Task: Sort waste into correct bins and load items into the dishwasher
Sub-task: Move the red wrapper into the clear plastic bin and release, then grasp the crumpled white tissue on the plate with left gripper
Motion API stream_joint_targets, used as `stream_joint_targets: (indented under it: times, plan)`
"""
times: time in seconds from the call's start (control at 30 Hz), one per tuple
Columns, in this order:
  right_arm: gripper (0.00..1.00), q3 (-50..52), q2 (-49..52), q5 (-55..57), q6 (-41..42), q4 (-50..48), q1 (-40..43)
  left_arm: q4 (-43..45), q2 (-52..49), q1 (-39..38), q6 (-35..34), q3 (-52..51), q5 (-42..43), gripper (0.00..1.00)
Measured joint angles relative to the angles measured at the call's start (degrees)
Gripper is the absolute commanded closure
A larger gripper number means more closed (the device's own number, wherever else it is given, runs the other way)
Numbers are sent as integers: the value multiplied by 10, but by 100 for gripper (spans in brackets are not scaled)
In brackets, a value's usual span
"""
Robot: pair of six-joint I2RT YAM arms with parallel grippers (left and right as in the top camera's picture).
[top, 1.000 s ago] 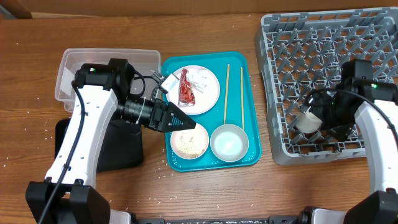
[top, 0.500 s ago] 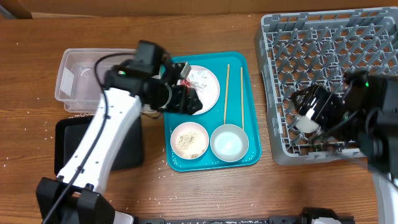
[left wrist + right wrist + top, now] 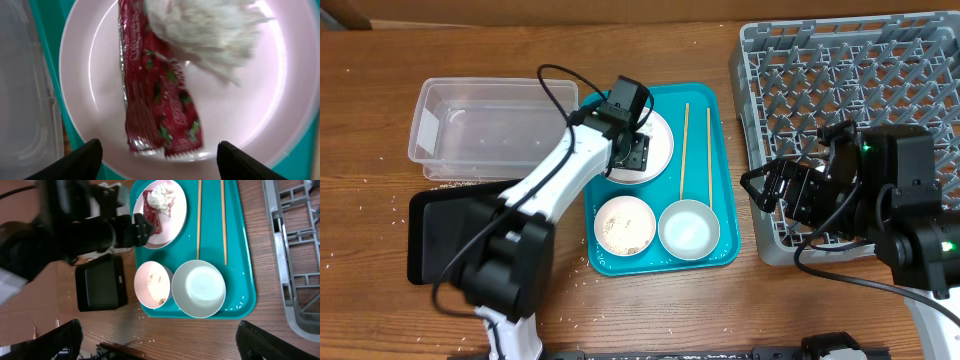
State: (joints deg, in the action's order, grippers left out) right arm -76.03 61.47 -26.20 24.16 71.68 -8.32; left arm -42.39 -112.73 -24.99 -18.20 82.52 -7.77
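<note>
My left gripper (image 3: 160, 159) is open, its fingers either side of the red-and-white wrapper (image 3: 161, 102) lying on the large white plate (image 3: 95, 65) beside a white crumpled wad (image 3: 202, 30). In the overhead view the left gripper (image 3: 637, 153) covers the wrapper on the plate (image 3: 658, 132). Two chopsticks (image 3: 685, 150) lie on the teal tray (image 3: 725, 200), with the small white bowl of rice (image 3: 625, 226) and the pale grey bowl (image 3: 688, 228). My right gripper (image 3: 160, 337) is open and empty, high above the table by the dish rack (image 3: 840, 90). The small white cup is hidden.
The clear tub (image 3: 480, 125) stands at the back left, and the black tray (image 3: 445, 240) in front of it. Rice grains are scattered on the wood around the teal tray. The right arm (image 3: 880, 200) overhangs the rack's front left corner.
My left gripper has swung from above the small bowl to the plate, over the wrapper. My right arm has lifted and shifted left; the white cup in the rack is hidden now.
</note>
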Motion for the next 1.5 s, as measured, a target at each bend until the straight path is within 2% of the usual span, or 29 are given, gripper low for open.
stream_joint_targets:
  times: [0.07, 0.13, 0.17, 0.2, 0.23, 0.27, 0.43, 0.63, 0.8, 0.93, 0.97, 1.03, 1.07, 1.23, 1.43, 1.5]
  plan:
    - [0, 0, 2, 0, 0, 5, 0, 12, -24, 3, -11, 0, -10, 30]
    - [0, 0, 2, 0, 0, 10, 0, 23, -40, 3, -18, 0, -10, 43]
    - [0, 0, 3, 0, 0, 12, 0, 27, -46, 4, -19, 0, -10, 56]
    - [0, 0, 3, 0, 0, 12, 0, 33, -51, 4, -25, 0, -8, 79]
    - [0, 0, 3, 0, 0, 12, 0, 34, -55, 4, -27, 0, -5, 92]
    - [0, 0, 3, 0, 0, 12, 0, 33, -57, 4, -28, 0, 0, 96]
    - [0, 0, 3, 0, 0, 12, 0, -1, -58, 4, -30, 12, 18, 96]
    - [0, 0, 3, 0, 0, 12, 0, -148, -50, 12, -60, 105, 23, 96]
    - [0, 0, 3, 0, 0, 13, 0, -218, 14, 50, -80, 185, 19, 96]
    - [0, 0, 3, 0, 0, 12, 0, -254, 75, 105, -97, 210, -12, 95]
    - [0, 0, 3, 0, 0, 11, 0, -260, 79, 116, -100, 211, -20, 88]
    - [0, 0, 3, 0, 0, 10, 0, -269, 78, 144, -103, 211, -32, 48]
    - [0, 0, 3, 0, 0, 9, 0, -269, 71, 158, -104, 211, -37, 38]
    - [0, 0, 3, 0, 0, 8, 0, -251, 27, 190, -93, 209, -26, 35]
    - [0, 0, 3, 0, 0, 8, 0, -195, 22, 169, -54, 213, 53, 35]
    - [0, 0, 3, 0, 0, 9, 0, -170, 22, 145, -35, 214, 74, 28]
